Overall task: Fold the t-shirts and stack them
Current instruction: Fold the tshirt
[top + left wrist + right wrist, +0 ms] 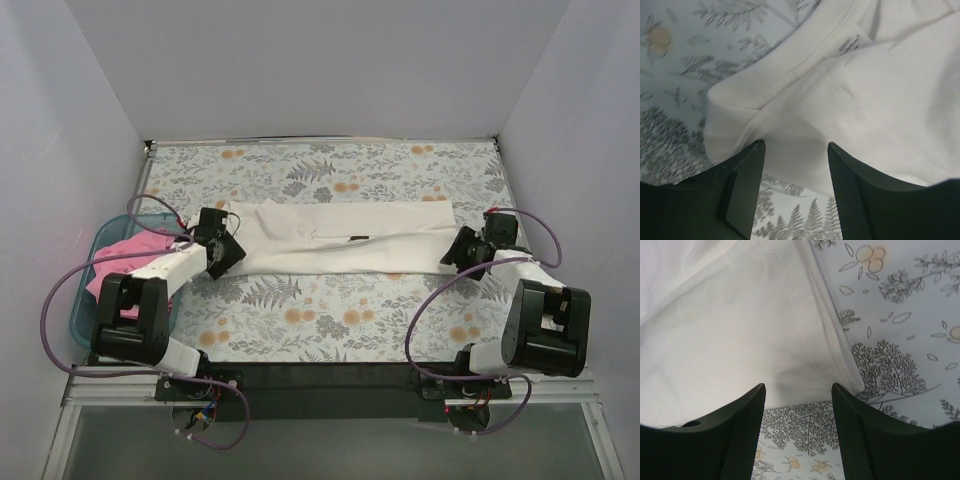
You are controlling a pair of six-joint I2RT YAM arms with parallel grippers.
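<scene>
The white t-shirt (340,236) lies folded into a long band across the middle of the table. My left gripper (226,252) is open at its left end; the left wrist view shows the collar with a label (850,45) and the shirt's near edge just past my fingertips (796,150). My right gripper (458,252) is open at the shirt's right end; its wrist view shows the shirt's hem corner (852,382) just ahead of the gripper (798,390). The pink t-shirt (128,258) lies bunched in the basket at the left.
A teal plastic basket (92,262) stands at the table's left edge beside my left arm. The floral tablecloth (330,320) covers the table. White walls close in the back and both sides. Purple cables loop beside both arms.
</scene>
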